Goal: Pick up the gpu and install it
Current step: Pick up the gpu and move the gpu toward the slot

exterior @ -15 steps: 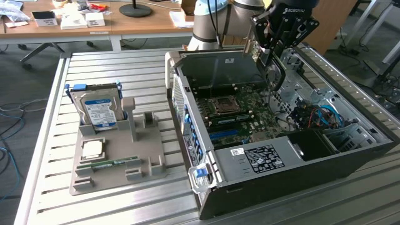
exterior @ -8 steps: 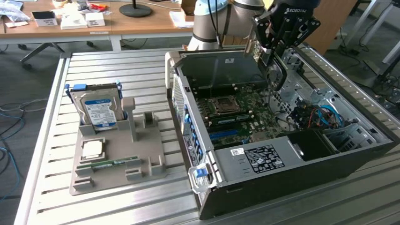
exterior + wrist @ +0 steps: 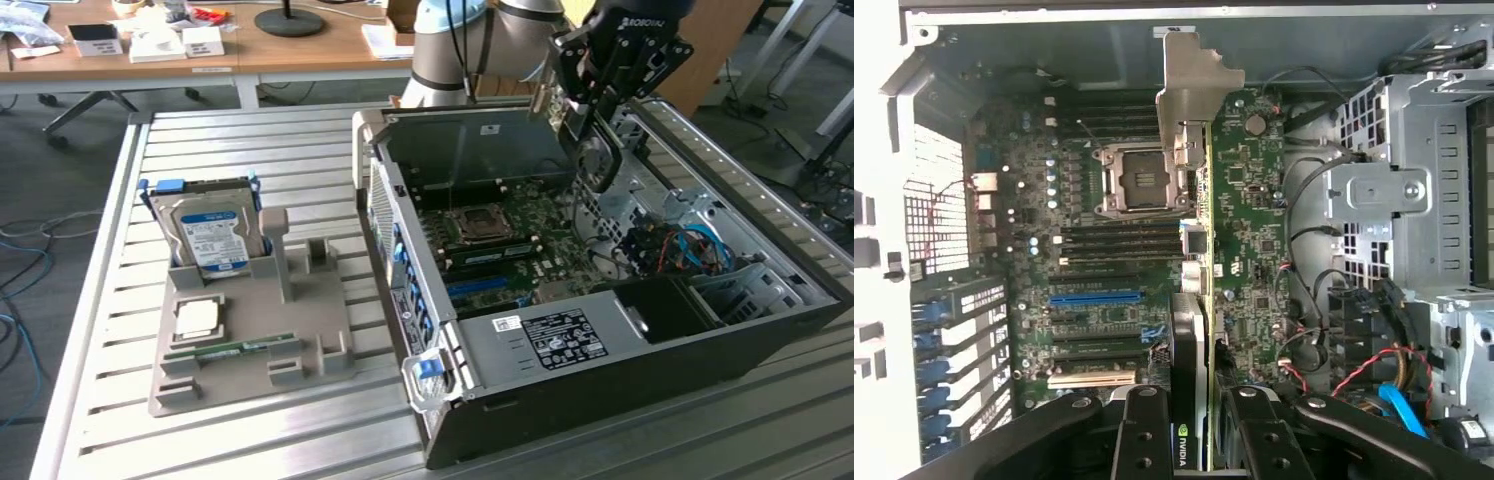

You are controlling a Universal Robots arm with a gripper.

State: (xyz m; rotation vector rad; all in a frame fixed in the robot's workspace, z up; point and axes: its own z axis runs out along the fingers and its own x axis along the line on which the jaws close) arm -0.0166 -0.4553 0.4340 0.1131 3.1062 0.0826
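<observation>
The gpu (image 3: 597, 155) hangs edge-down over the far end of the open computer case (image 3: 747, 345), above the motherboard (image 3: 514, 250). My gripper (image 3: 601, 110) is shut on its upper edge. In the wrist view the gpu (image 3: 1196, 250) is seen edge-on: a thin green board with a black cooler on one face and its silver bracket (image 3: 1192, 85) pointing toward the case's rear wall. The black fingers (image 3: 1144, 435) clamp it from both sides. Beside the card, the blue expansion slot (image 3: 1094, 297) and the other slots on the motherboard (image 3: 1254, 240) lie uncovered.
On the exterior view's left, a grey holder (image 3: 287, 330) on the slatted metal table carries an upright hard drive (image 3: 207, 235), a processor (image 3: 198, 318) and a memory stick (image 3: 240, 348). Inside the case are a metal drive cage (image 3: 1399, 200) and red and blue cables (image 3: 687, 250).
</observation>
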